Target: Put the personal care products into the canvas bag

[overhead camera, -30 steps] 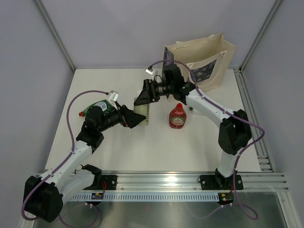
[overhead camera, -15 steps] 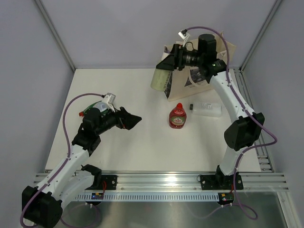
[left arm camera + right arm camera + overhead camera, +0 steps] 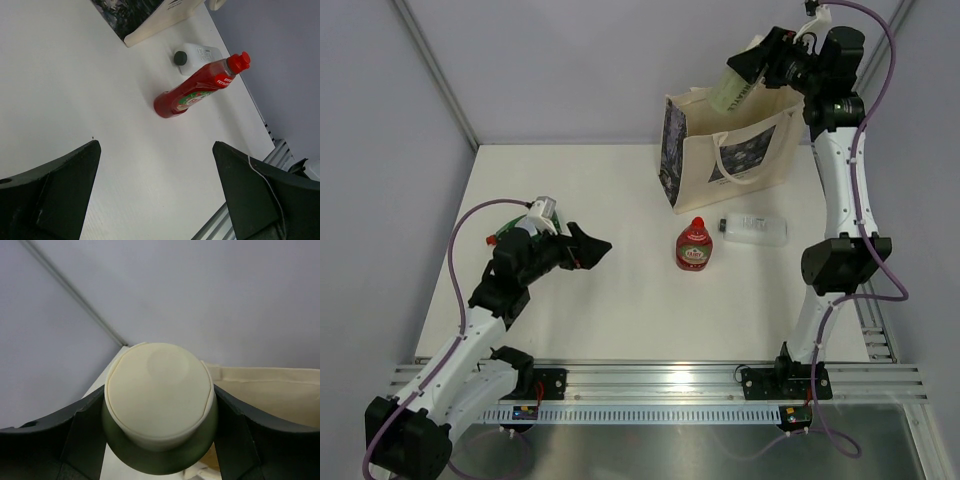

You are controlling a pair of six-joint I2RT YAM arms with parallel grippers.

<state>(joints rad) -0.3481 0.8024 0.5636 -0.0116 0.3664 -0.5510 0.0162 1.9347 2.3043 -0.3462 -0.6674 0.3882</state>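
Note:
My right gripper (image 3: 761,64) is shut on the pale-green cylinder bottle (image 3: 733,87) and holds it tilted, high over the open top of the cream canvas bag (image 3: 732,150). In the right wrist view the bottle's cream end (image 3: 159,389) fills the space between my fingers, and the bag's canvas (image 3: 270,390) lies below. My left gripper (image 3: 590,248) is open and empty well above the table's left half. A squat red bottle (image 3: 695,246) stands in front of the bag and also shows in the left wrist view (image 3: 192,92). A clear bottle (image 3: 754,229) lies beside it. A green bottle with a red cap (image 3: 502,235) lies behind my left arm.
The bag stands at the back right, near the rear wall and the right frame post (image 3: 865,70). The clear bottle's dark cap (image 3: 179,58) points towards my left gripper. A metal rail (image 3: 720,380) runs along the near table edge.
My right arm has lifted the pale-green bottle up and to the right, from the bag's front left corner to above its opening. My left arm has pulled back slightly.

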